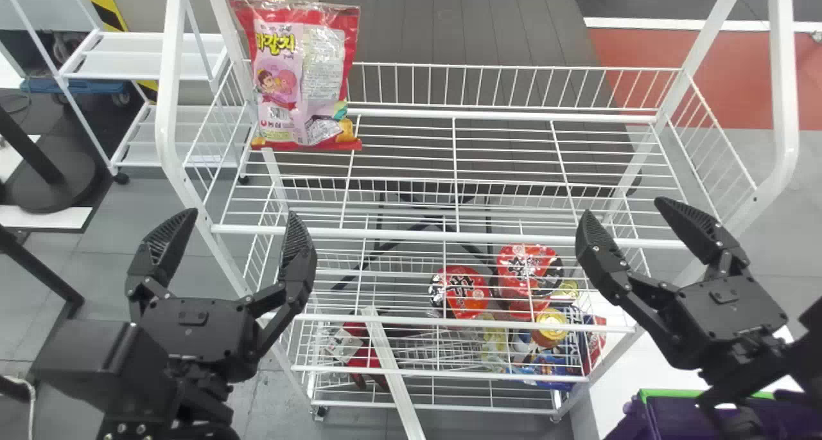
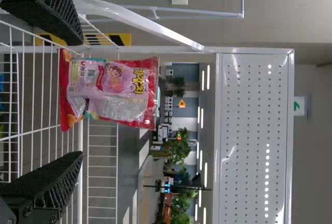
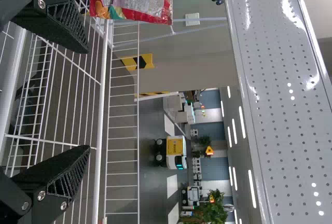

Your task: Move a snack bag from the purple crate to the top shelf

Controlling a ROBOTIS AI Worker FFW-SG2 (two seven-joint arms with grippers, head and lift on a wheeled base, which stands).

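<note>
Both jaws parted, snack bag (image 1: 298, 74) upright on top shelf (image 1: 449, 236), packages (image 1: 465, 291) below

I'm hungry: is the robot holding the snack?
No, the snack bag is on a wire shelf, apart from left fingers and right fingers.

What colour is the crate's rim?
Green, on the purple crate; best seen in the head view.

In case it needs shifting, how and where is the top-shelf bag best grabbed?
Pinch the bag by its top edge from above, jaws front and back, I'd say: it stands upright on the shelf, its flat top rising above the back rail.
</note>
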